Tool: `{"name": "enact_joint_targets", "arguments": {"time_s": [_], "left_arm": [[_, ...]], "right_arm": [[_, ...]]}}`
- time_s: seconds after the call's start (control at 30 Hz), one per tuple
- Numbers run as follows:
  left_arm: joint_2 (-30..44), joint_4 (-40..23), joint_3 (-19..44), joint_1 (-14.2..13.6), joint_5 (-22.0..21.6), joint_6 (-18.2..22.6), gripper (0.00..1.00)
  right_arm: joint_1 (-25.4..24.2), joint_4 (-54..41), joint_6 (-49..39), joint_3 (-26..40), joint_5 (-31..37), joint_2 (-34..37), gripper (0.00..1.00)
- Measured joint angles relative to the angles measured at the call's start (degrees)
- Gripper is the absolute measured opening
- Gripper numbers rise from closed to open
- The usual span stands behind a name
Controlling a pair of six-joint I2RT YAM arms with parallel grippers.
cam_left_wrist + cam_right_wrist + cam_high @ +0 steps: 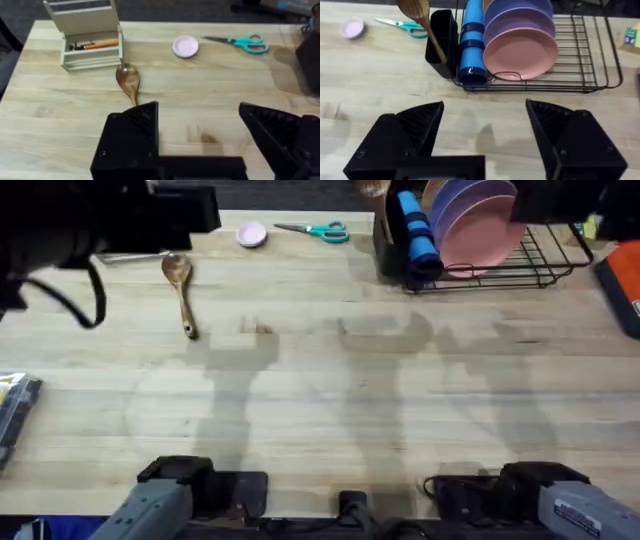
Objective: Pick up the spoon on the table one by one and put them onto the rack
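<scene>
A brown wooden spoon (180, 288) lies on the pale table (330, 400) at the far left, bowl toward the back. In the left wrist view this spoon (127, 80) lies just beyond my open left gripper (200, 137), with its handle end hidden behind one finger (132, 135). My right gripper (485, 137) is open and holds nothing, hovering in front of the black wire rack (585, 75). Another wooden spoon (420, 15) stands in the rack's black utensil holder (442, 42). The rack (530, 270) sits at the far right of the table.
Teal scissors (315, 230) and a small pink lid (251, 234) lie at the back middle. A beige box (90, 40) with an orange pen stands behind the spoon. The rack holds a blue roll (472, 45) and pink and purple plates (520, 52). An orange object (625, 280) lies at the right edge.
</scene>
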Motion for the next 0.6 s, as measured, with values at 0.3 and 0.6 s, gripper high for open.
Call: {"name": "enact_joint_targets", "arguments": {"time_s": [0.3,0.6], "left_arm": [[5.1,-0.7,0.5,0.0,-1.8,0.0,0.992],[11.7,-0.6,0.5,6.5,-4.4,-3.3,0.992]], "right_arm": [[0.2,-0.2,0.0,0.2,-1.3,1.9,0.994],[0.2,-0.2,0.0,0.2,-1.4,1.9,0.994]]}}
